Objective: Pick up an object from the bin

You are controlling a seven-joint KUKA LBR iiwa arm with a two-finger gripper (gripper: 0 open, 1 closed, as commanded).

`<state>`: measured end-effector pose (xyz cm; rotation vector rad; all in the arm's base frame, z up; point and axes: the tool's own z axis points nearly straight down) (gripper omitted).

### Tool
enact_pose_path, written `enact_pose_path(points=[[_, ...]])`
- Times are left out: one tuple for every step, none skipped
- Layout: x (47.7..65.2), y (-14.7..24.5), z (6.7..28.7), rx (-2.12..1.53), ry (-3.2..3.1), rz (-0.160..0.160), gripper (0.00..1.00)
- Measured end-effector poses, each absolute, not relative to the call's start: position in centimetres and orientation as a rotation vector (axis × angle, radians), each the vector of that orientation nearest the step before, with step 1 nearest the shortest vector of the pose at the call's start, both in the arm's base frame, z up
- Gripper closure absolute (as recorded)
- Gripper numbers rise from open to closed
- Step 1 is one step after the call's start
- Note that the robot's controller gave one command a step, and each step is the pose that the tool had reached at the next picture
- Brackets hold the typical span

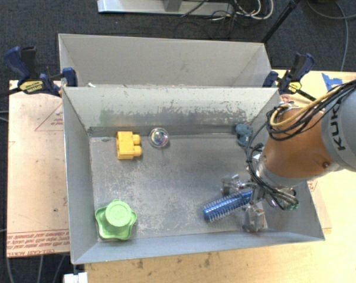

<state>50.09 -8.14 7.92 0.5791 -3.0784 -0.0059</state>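
The grey metal bin [166, 108] has sloped walls and a flat floor; the floor is scuffed and dull, with a band of pale scratch marks along the foot of the rear wall. The arm enters from the right, its wrist under an orange cover [296, 155] with black cables looped over it. The tool [242, 203] is low in the front right corner of the bin. Its two fingers stand apart, one on either side of the right end of a blue ribbed roller [221, 208], which lies flat on the floor, angled slightly; whether the fingers press on it cannot be told. Well apart from the tool, a yellow block [128, 145] and a small clear ball [159, 137] lie near the rear wall, just beside each other. A green scalloped cap [116, 220] sits in the front left corner. A small blue-grey piece [243, 132] lies in the rear right corner. Around the bin the floor [42, 16] is dark carpet, with a grey metal stand base [160, 3] and loose cables [251, 2] behind.
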Motion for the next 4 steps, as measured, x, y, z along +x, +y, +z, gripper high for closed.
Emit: enact_pose_path(points=[[50.5, -8.1, 8.2, 0.585, -3.087, -0.002, 1.0], [55.1, -6.1, 7.0, 1.46, -2.786, -0.001, 1.0], [53.0, -6.4, 19.0, 1.531, -2.754, 0.007, 1.0], [52.6, -7.2, 24.2, 2.214, -2.241, 0.007, 1.0]])
